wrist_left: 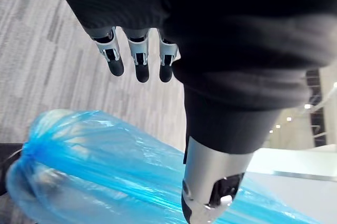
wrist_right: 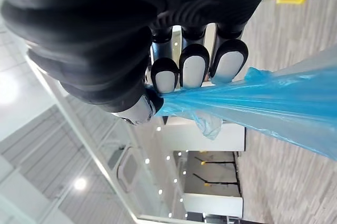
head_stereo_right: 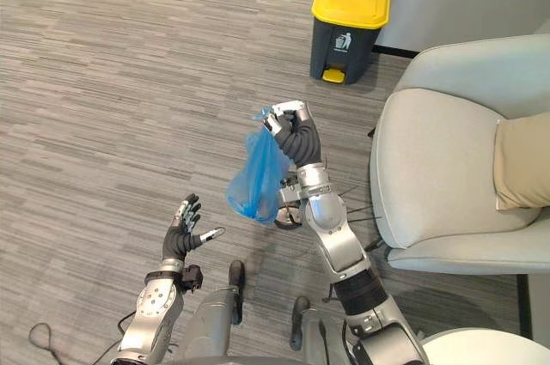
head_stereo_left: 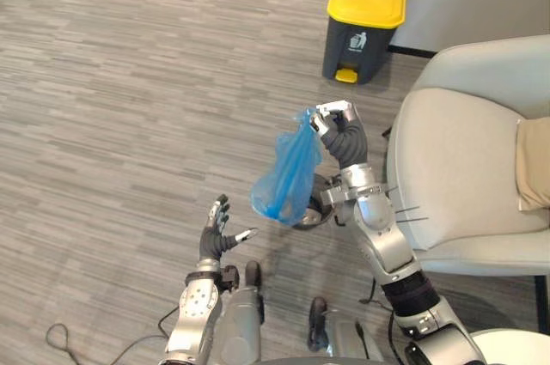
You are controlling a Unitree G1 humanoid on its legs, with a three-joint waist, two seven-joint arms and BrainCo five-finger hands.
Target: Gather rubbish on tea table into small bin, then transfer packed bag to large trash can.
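Observation:
A filled blue plastic bag [head_stereo_left: 288,178] hangs in the air above the wooden floor, gathered at its top. My right hand [head_stereo_left: 337,124] is shut on the bag's neck, and in the right wrist view its fingers [wrist_right: 192,70] curl tight over the bunched blue film [wrist_right: 274,103]. The large trash can [head_stereo_left: 364,26], dark grey with a shut yellow lid and a yellow pedal, stands on the floor beyond the bag. My left hand [head_stereo_left: 216,233] is open, low and to the left of the bag, holding nothing. The bag [wrist_left: 105,171] also shows past its straight fingers [wrist_left: 139,58].
A light grey armchair [head_stereo_left: 468,167] stands at the right, close to my right arm, with a tan cushion [head_stereo_left: 534,163] on its seat. A small dark bin [head_stereo_left: 311,210] sits on the floor behind the bag. Open wood-grain floor [head_stereo_left: 129,82] spreads to the left.

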